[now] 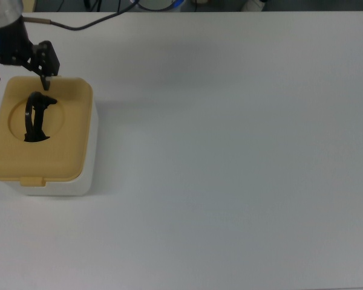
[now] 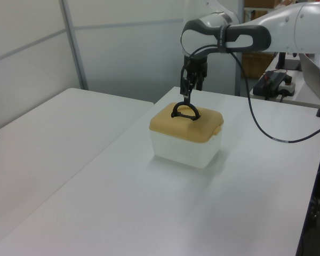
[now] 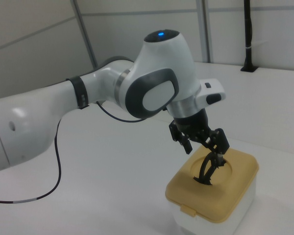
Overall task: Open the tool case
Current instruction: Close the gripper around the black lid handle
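One tool case (image 1: 45, 157) near table (image 1: 242, 157) edge, lid closed, gripper (image 1: 19, 77) spread above handle (image 1: 36, 116).

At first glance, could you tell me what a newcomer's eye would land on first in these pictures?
The tool case stands out first: a white box with a tan-yellow lid, alone at the top view's left edge of the white table. Its black handle stands upright in the lid's round recess, and the lid is still shut. Next is the gripper, open, hovering over the lid's far edge just above the handle.
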Robot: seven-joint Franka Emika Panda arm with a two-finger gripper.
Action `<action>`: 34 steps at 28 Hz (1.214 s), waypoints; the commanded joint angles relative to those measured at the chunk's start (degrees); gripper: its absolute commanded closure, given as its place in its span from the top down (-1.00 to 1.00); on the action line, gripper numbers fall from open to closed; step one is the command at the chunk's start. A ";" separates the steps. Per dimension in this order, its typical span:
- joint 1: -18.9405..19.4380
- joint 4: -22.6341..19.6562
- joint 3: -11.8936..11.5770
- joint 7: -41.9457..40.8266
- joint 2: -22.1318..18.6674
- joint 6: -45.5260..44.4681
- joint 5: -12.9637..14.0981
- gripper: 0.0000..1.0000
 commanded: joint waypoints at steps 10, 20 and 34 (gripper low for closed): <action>0.59 0.69 0.43 -0.70 3.93 3.35 0.05 0.95; 0.68 0.69 0.51 -0.62 4.02 3.35 0.40 -0.19; 0.68 0.69 0.51 -0.35 4.02 3.35 1.28 -0.54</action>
